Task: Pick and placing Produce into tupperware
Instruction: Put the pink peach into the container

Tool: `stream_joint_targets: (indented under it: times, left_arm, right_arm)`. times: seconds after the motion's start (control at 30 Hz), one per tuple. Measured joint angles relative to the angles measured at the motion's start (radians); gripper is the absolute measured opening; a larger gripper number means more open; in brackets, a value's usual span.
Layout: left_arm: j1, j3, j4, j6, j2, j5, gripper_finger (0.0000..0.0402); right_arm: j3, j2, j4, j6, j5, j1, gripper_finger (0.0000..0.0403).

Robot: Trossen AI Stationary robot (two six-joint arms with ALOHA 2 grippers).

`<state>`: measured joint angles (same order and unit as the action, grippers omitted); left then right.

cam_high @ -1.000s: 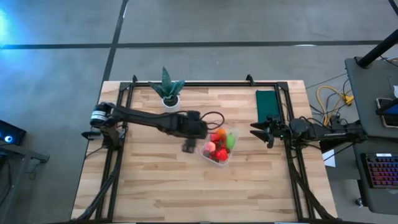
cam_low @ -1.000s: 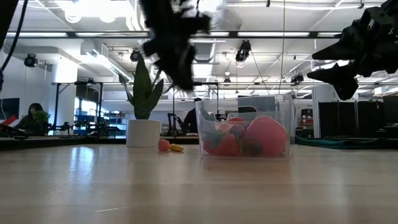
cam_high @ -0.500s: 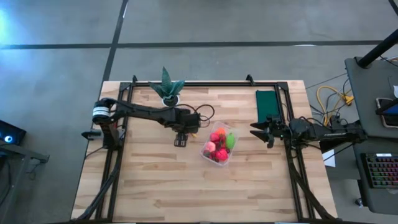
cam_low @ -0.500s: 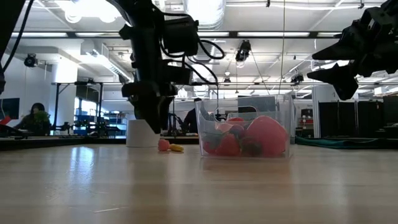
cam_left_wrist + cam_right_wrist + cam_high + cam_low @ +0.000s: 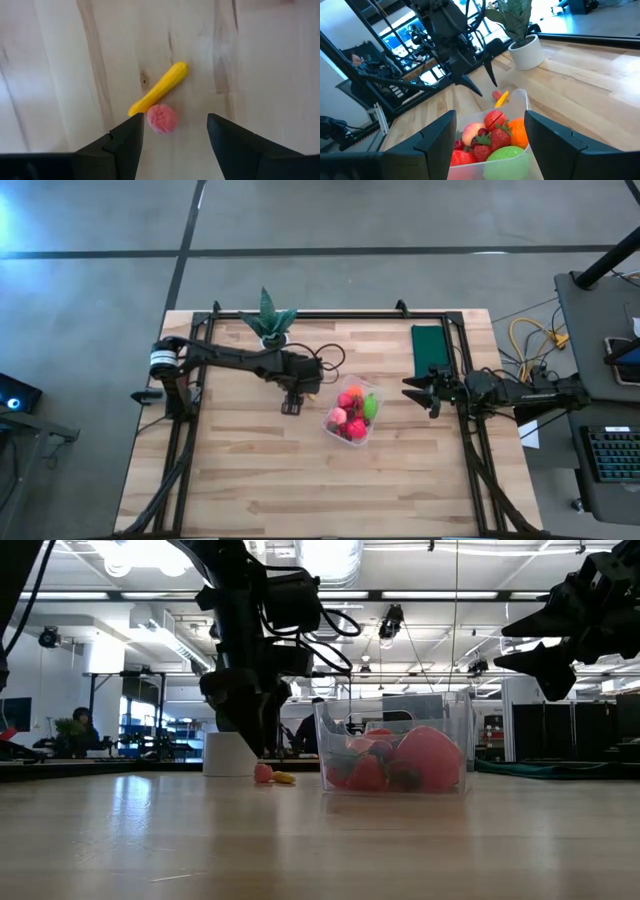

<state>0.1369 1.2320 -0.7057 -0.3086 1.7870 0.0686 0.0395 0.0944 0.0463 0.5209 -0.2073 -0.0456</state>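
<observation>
The clear tub [image 5: 352, 415] stands mid-table with red, orange, pink and green pieces inside [image 5: 490, 135]. A small pink piece [image 5: 162, 119] and a yellow piece [image 5: 159, 94] lie on the wood just left of the tub, touching each other. My left gripper [image 5: 172, 137] points down above them, open, its fingers standing either side of the pink piece without touching it; in the low view it [image 5: 250, 740] hangs slightly above the pink piece [image 5: 263, 773]. My right gripper [image 5: 412, 392] waits open, raised at the table's right side.
A spiky potted plant in a white pot [image 5: 268, 322] stands near the far edge, behind the left arm. A dark green flat cloth [image 5: 430, 345] lies at the far right. Bare wood stretches toward the near edge [image 5: 300, 480]. A person sits far off in the room [image 5: 80, 725].
My left gripper has swung from beside the tub toward the table's left and dropped down close to the table, coming over the pink and yellow pieces; in the last half second it has hardly moved. The tub and the loose pieces have stayed put.
</observation>
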Motion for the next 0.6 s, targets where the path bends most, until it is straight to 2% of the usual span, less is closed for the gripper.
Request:
stream_joint_targets:
  times: [0.27, 0.6]
  left_arm:
    - [0.037, -0.003, 0.011, 0.143, 0.000, -0.042, 0.0203]
    - [0.039, -0.045, 0.079, 0.198, 0.000, -0.057, 0.0203]
  right_arm:
    - [0.000, 0.000, 0.000, 0.000, 0.000, 0.000, 0.0226]
    - [0.000, 0.000, 0.000, 0.000, 0.000, 0.000, 0.0226]
